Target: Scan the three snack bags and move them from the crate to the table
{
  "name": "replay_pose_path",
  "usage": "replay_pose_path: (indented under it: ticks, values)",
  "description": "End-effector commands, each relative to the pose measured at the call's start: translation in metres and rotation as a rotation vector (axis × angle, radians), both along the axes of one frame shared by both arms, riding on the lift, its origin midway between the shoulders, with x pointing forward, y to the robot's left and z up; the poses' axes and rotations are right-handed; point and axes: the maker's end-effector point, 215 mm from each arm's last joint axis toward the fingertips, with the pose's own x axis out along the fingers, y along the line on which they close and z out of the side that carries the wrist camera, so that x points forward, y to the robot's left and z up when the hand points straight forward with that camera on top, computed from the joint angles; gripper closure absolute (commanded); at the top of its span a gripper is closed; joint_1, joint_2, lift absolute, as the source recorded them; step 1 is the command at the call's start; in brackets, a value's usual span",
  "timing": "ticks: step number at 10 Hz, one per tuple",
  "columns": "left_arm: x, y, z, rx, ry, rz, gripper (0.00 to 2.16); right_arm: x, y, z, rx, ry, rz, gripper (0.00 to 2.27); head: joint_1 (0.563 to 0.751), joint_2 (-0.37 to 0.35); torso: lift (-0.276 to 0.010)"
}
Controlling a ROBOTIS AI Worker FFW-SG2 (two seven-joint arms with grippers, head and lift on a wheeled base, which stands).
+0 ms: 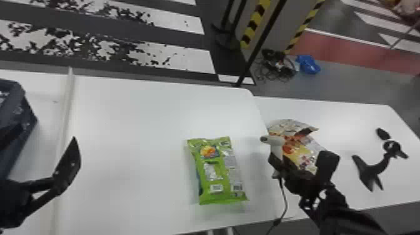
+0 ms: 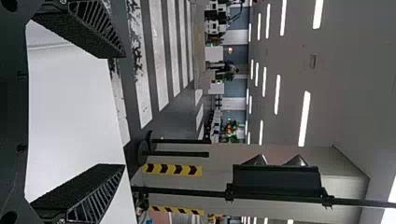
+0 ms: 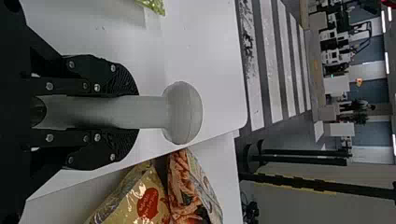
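"Starting at the right pincer (image 3: 138,112): gripping what?"

"Clamped on the scanner (image 3: 182,113) by its handle. Smooth pale plastic, rounded at the head, trailing a thin dark cable (image 1: 276,222)."

"And in the left pincer (image 2: 123,111)?"

"Nothing. Gaping wide, near nine o'clock from the scanner."

"Next, outward?"

"Look to eight o'clock, on the table (image 1: 140,125): green snack bag (image 1: 218,175), glossy, pillow-shaped, crimped at both ends, lying with printed codes upward."

"Toward three o'clock?"

"On the side table (image 1: 359,117), just past the scanner: gold snack bag (image 3: 133,200) and red-orange snack bag (image 3: 184,186), both crinkled and shiny. Farther, near four: curved black stand (image 1: 372,170)."

"Far out at nine?"

"Dark, stiff-looking crate (image 1: 15,147). Too little of the inside to judge."

"Nearly done, then?"

"Probably. Three bags out of the crate. Two set apart, likely scanned; can't tell for certain. Left to do, by the look: scan the green one."
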Motion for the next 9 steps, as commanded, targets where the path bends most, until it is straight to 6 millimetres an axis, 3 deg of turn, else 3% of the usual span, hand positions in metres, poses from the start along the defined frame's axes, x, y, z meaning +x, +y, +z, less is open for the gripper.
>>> replay_pose_path:
  ticks: [1, 3, 4, 8, 9]
  values:
    - [0.0, -0.001, 0.001, 0.002, -0.002, -0.005, 0.03, -0.031, 0.013, 0.028, 0.057, -0.05, -0.017, 2.24, 0.695, -0.35, -0.062]
    - [0.004, -0.006, -0.005, 0.003, 0.018, -0.016, 0.03, -0.069, 0.041, 0.059, 0.113, -0.09, 0.017, 2.24, 0.695, -0.35, -0.062]
    - [0.003, -0.008, -0.007, 0.001, 0.022, -0.02, 0.03, -0.086, 0.057, 0.063, 0.162, -0.084, 0.037, 2.24, 0.695, -0.35, -0.062]
    - [0.003, -0.005, -0.013, -0.004, 0.033, 0.001, 0.03, -0.129, 0.116, 0.047, 0.323, 0.01, 0.137, 2.24, 0.695, -0.35, -0.062]
    - [0.001, -0.006, -0.015, -0.005, 0.037, 0.011, 0.03, -0.13, 0.126, 0.049, 0.333, 0.009, 0.16, 2.24, 0.695, -0.35, -0.062]
